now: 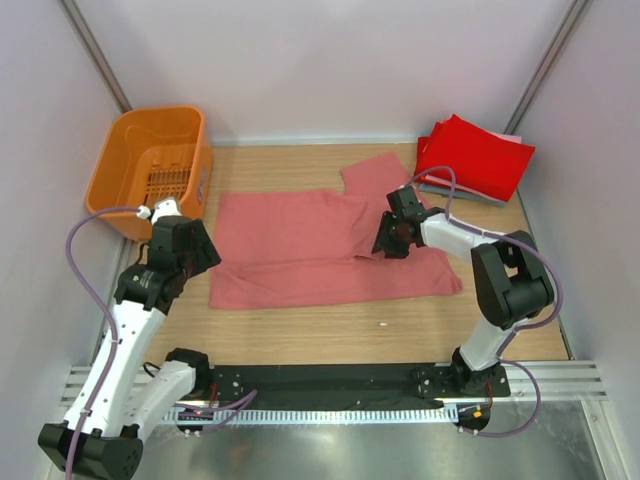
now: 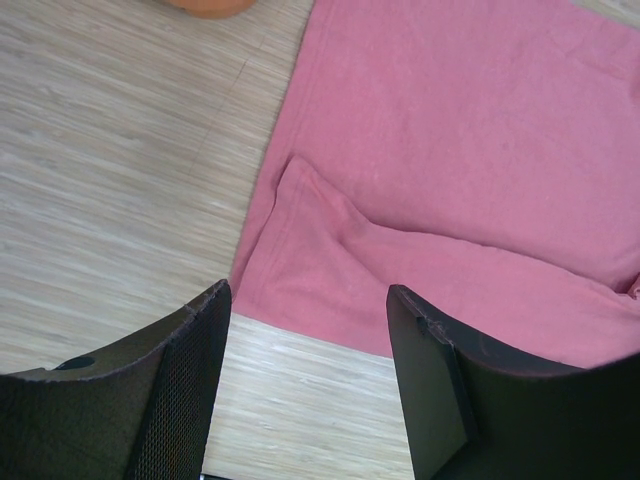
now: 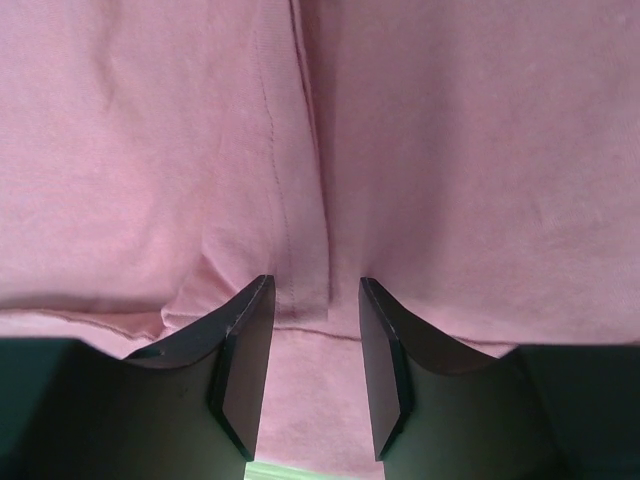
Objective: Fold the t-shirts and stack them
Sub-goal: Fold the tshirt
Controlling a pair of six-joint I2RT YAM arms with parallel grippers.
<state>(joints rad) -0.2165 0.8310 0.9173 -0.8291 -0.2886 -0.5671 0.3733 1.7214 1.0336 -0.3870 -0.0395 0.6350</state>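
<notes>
Wooden counter [image 1: 350,330]: pink shirt [image 1: 300,255] spread mid-surface, red shirt [image 1: 475,150] at the far right corner. Folding looks barely begun. Left gripper [image 2: 307,300] hovers wide apart over the pink shirt's near left corner; right gripper [image 3: 315,300], apart, straddles a seam. Next, the right gripper must close on cloth.

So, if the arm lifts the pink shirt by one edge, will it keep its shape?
Probably not. The salmon-pink shirt lies flat with soft wrinkles and a raised fold, so it will likely droop and hang. It looks thin, so probably light. Pushed on the smooth table, it may bunch rather than slide whole.
</notes>
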